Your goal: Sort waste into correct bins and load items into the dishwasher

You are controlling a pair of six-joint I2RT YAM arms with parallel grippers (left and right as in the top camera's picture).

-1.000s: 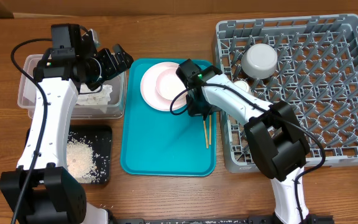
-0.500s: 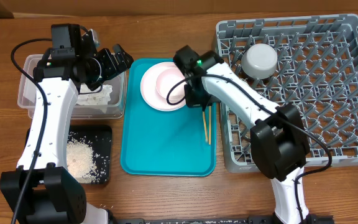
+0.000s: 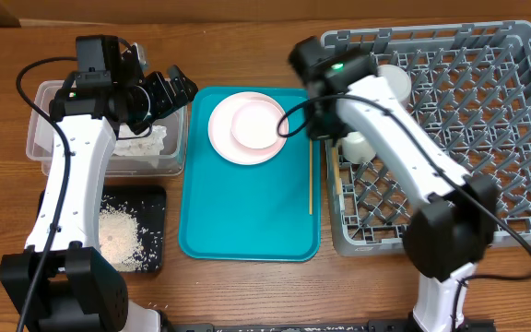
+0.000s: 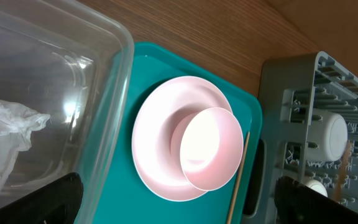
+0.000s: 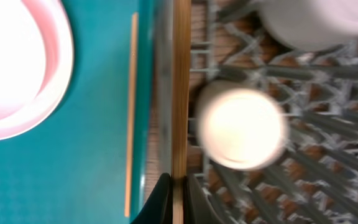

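Note:
My right gripper (image 3: 324,124) (image 5: 179,190) is shut on a thin wooden chopstick (image 5: 180,93), held over the left wall of the grey dish rack (image 3: 487,198). The second chopstick (image 3: 310,180) lies on the teal tray. In the rack are a small white cup (image 3: 356,145) and a grey-white bowl (image 3: 393,81), partly hidden by the arm. The pink bowl (image 3: 258,124) sits on the pale pink plate (image 3: 227,129). My left gripper (image 3: 169,89) (image 4: 179,208) is open and empty over the right end of the clear tub (image 3: 53,138). No red wrapper shows.
The teal tray (image 3: 247,212) lies between the tub and the rack. A crumpled white napkin (image 3: 141,143) lies in the tub. The black tray (image 3: 155,207) at the front left holds rice grains (image 3: 118,235).
My right gripper has lifted one chopstick off the teal tray and moved right and back to the rack's left wall. The other chopstick stays on the tray. The left arm has not moved.

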